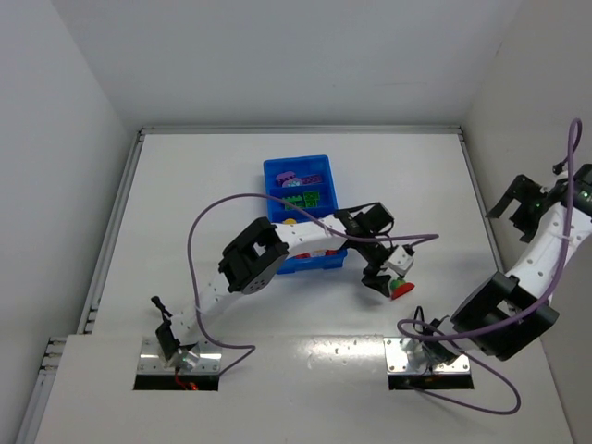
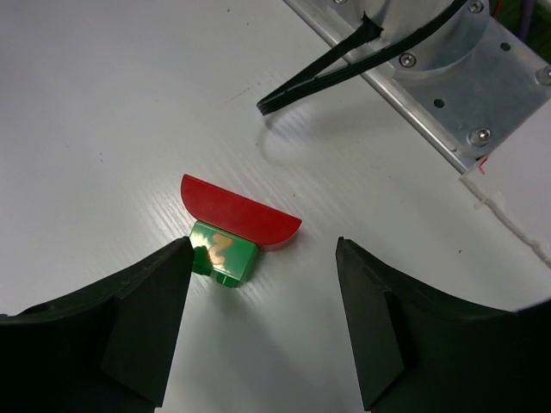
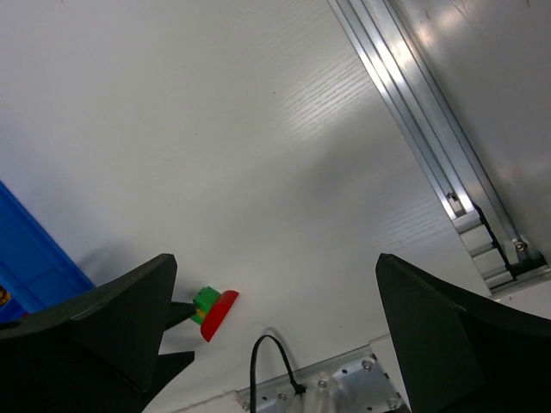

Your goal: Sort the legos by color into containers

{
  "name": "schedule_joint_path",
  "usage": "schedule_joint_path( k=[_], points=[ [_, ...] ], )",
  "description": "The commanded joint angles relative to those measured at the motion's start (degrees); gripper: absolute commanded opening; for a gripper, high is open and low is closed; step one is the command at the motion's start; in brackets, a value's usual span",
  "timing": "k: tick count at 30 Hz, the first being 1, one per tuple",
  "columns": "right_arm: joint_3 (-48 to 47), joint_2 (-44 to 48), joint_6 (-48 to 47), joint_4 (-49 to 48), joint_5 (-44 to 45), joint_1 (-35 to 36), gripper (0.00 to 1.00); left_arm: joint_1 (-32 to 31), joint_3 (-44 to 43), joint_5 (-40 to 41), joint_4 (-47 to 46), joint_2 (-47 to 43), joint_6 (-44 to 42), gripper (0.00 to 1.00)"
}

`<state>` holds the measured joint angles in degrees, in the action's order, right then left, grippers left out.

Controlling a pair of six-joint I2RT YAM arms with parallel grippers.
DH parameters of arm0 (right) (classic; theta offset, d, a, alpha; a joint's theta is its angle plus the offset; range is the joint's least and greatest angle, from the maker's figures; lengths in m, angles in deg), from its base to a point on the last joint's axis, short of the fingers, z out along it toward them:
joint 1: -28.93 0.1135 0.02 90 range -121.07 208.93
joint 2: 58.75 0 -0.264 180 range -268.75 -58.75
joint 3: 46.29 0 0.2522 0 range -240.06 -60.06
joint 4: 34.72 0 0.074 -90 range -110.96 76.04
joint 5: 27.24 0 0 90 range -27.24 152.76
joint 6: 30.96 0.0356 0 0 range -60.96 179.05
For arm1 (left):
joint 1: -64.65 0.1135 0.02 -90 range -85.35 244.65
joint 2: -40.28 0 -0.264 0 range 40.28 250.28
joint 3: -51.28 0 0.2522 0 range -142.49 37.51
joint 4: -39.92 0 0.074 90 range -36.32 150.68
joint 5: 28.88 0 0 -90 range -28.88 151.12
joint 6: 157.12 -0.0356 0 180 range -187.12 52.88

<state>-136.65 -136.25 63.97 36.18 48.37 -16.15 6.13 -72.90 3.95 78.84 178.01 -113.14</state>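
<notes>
While left gripper (image 2: 263,249) hangs open, empty, over red piece (image 2: 241,211) and green block (image 2: 225,254): pick step.
Next: lower, pinch one; right gripper (image 3: 275,258) wide, empty.

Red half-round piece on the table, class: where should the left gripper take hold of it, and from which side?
Come from above with the left gripper, probably across the red piece at its widest middle: one finger on the straight edge, one on the curved. Its tapered ends would likely slip. The green block sits against the curved side, so it may be caught.
</notes>
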Motion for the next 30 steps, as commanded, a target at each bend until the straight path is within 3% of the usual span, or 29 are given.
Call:
schedule_joint_path(
  k=[1,19,24,30],
  points=[
    [-1.8,-0.6,-1.4,2.3,-4.2,-1.6,1.0,-0.2,-2.5,-2.5,-3.4,1.7,-4.2,0.74],
    [-0.7,-0.6,-4.1,4.4,-7.4,-5.7,1.0,0.3,-10.2,-1.5,-12.6,8.0,4.8,0.74],
    [-1.3,-1.6,-4.7,4.9,-7.4,-6.3,1.0,0.9,-10.2,-1.5,-13.1,8.0,6.2,0.69],
    [-1.3,-2.1,-5.7,5.4,-9.0,-7.5,1.0,1.4,-3.0,0.4,-16.8,4.4,10.5,0.68]
  ],
)
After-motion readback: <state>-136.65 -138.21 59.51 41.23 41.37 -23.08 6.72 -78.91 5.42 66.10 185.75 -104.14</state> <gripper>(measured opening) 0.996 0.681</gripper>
